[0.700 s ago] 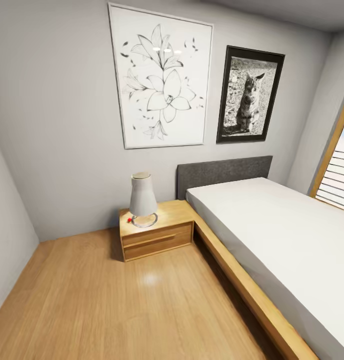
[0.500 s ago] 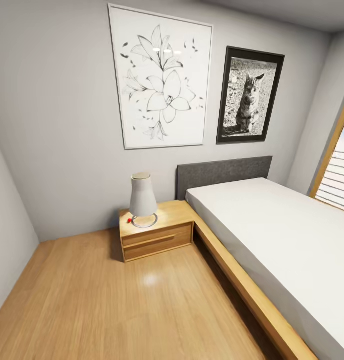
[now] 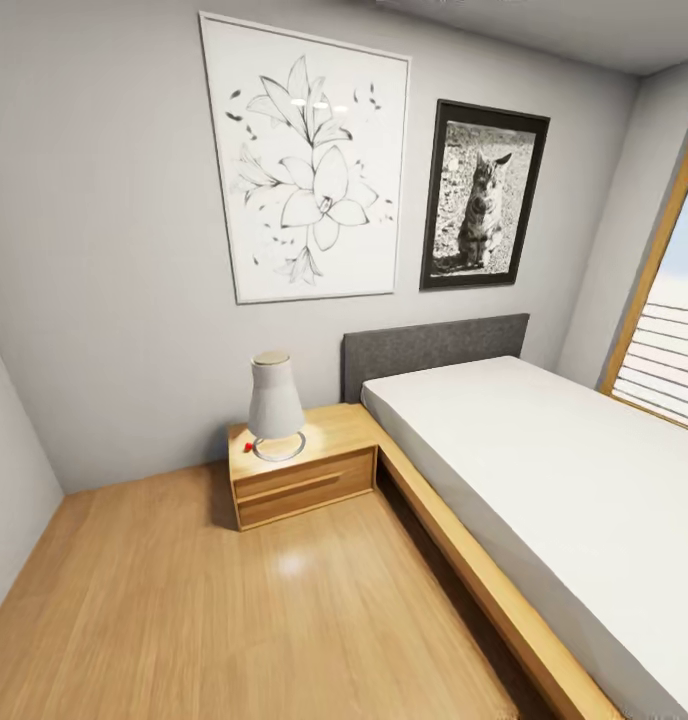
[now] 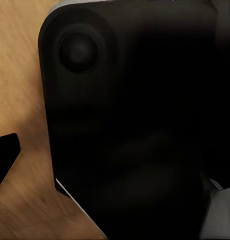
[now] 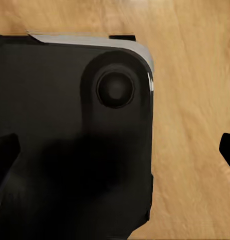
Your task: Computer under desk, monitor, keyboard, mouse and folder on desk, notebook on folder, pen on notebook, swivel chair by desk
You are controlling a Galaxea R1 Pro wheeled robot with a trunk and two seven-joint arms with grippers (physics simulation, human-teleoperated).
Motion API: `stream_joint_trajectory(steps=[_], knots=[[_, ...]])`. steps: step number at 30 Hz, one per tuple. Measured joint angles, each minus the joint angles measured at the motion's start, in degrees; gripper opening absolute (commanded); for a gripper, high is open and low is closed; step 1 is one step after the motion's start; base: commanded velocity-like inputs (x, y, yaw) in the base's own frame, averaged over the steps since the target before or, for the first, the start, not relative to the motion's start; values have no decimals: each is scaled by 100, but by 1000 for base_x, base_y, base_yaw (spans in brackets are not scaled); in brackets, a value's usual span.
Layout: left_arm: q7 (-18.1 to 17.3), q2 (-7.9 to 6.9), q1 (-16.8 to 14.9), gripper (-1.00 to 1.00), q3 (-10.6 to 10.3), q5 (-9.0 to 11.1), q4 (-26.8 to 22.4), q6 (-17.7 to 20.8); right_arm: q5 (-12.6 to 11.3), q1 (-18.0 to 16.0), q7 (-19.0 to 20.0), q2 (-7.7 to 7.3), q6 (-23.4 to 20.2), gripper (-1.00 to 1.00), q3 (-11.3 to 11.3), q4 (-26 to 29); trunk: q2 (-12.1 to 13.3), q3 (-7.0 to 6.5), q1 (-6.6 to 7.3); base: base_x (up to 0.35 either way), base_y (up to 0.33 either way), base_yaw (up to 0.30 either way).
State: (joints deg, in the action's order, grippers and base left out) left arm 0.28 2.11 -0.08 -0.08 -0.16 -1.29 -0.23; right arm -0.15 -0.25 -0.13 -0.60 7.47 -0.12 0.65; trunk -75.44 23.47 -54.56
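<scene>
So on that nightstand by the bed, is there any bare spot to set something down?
Yes. The nightstand top is bare on its bed-side half, between the lamp and the bed. The wall-side half is crowded by the lamp and a small red object beside its base. The mattress and the wood floor also look bare.

Bed [image 3: 544,470]: we see it cut off by the head view's right and lower edges.
Window [image 3: 669,340]: cut by the right edge.
Red thing [image 3: 249,447] beside the lamp [image 3: 275,405]: too small for us to name.
Black body [image 4: 140,120]: in the left wrist view, it blocks much of the wood floor [image 4: 19,75].
Dark fingertips [image 5: 227,150]: cropped at the right wrist view's sides; we cannot judge their spacing.
</scene>
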Motion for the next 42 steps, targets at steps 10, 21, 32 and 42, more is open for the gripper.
stream_joint_trajectory(steps=[10,21,32,42], knots=[[4,-35,-1,100,8,0,-399,-51,7,0,6,7,2435,100,18,35,401,-221,220,0,0,-225],[11,-62,-9,100,20,51,-2012,-88,-38,0,-6,127,2601,100,-1,1227,843,-470,461,0,0,-152],[2,-70,-276,100,25,634,-2505,-95,-45,-38,-11,284,2752,100,-4,2026,1285,-651,703,0,0,-126],[-49,-80,-280,100,126,1566,-2397,-883,-29,-40,-3,253,3578,100,-12,1479,1487,-770,814,0,0,-271]])
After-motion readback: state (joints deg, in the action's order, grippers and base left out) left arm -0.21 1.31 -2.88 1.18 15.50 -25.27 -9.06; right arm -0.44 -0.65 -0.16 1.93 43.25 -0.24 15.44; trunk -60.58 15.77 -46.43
